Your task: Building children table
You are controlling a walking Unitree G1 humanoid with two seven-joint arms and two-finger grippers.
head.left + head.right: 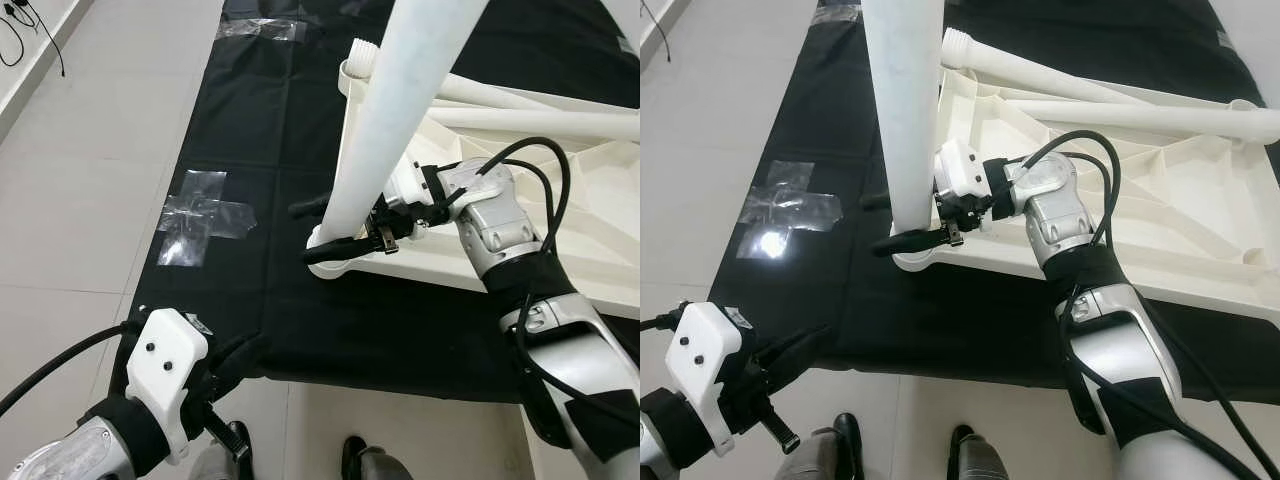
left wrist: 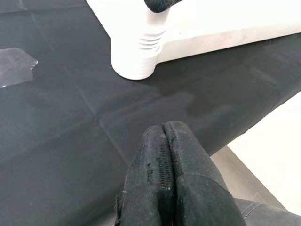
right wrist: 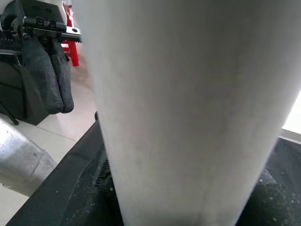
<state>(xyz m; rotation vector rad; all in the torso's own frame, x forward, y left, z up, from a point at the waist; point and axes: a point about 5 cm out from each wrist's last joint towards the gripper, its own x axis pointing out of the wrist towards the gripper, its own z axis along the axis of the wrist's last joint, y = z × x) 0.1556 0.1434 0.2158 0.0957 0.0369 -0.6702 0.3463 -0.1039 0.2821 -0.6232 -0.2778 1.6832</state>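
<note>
— White plastic everywhere: where does the table leg stand?
— Upright, a little tilted, in the upper middle of the left eye view. Its foot sits in the round corner socket of the upturned tabletop, which lies on the black cloth.

— And what holds it?
— The right gripper, at centre frame. Its two black fingers reach round the base of the leg, one on each side, pinching it just above the socket. The right wrist view shows the leg pressed right up against the camera.

— Other legs?
— Two more loose legs lie across the underside of the tabletop in the upper right of the right eye view, one with a ribbed threaded end pointing toward the upright leg.

— The other arm?
— The left gripper hangs low in the lower left corner of the head views, over the near edge of the cloth. Its fingers are pressed together with nothing between them, well apart from the socket.

— Anything around that?
— Clear tape in a crossed patch sticks to the cloth at middle left, with another strip at the top. Pale floor tiles surround the cloth, and a black cable trails in the upper left corner.
</note>
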